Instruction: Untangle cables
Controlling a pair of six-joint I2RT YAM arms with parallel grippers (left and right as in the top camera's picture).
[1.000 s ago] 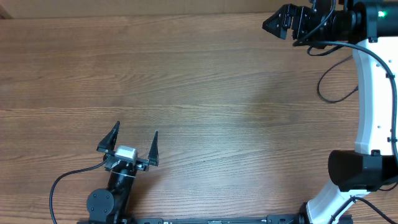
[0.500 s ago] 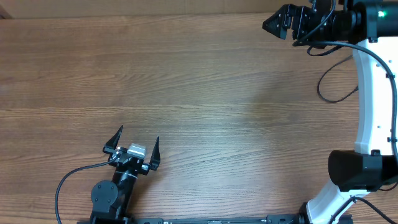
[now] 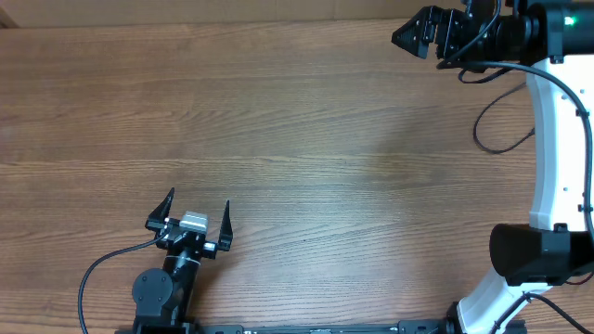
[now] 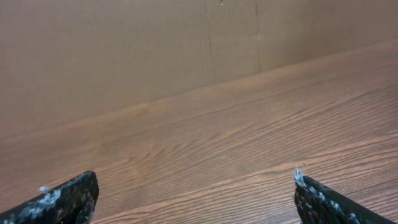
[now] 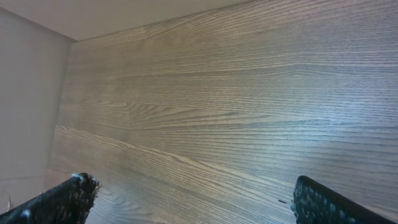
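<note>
Seen from overhead, the left gripper (image 3: 198, 200) sat at the near edge of the table (image 3: 278, 121). Its jaws were spread wide and its black fingers (image 3: 170, 199) pointed away over the wood. The left lead (image 3: 97, 269) curved out behind it.

The left wrist view caught only the two finger ends in its lower corners, far apart and flecked with white, a detail the overhead view did not show. Ahead of them ran wood grain, then a brown wall (image 4: 124, 50) standing at the table's far edge.

Well apart from it, far ahead and to its right, the right gripper (image 3: 413, 28) hung at the far edge. It was seen side-on from above, so the gap was hard to read there. The right lead (image 3: 492, 121) looped beside its arm.

Its own wrist view settled the state: the right gripper (image 5: 191, 183) was wide open, fingers in both lower corners, nothing between them. Wood lay beyond, and a pale wall (image 5: 28, 93) stood to one side.

Where the cables lay could not be told from any view.
</note>
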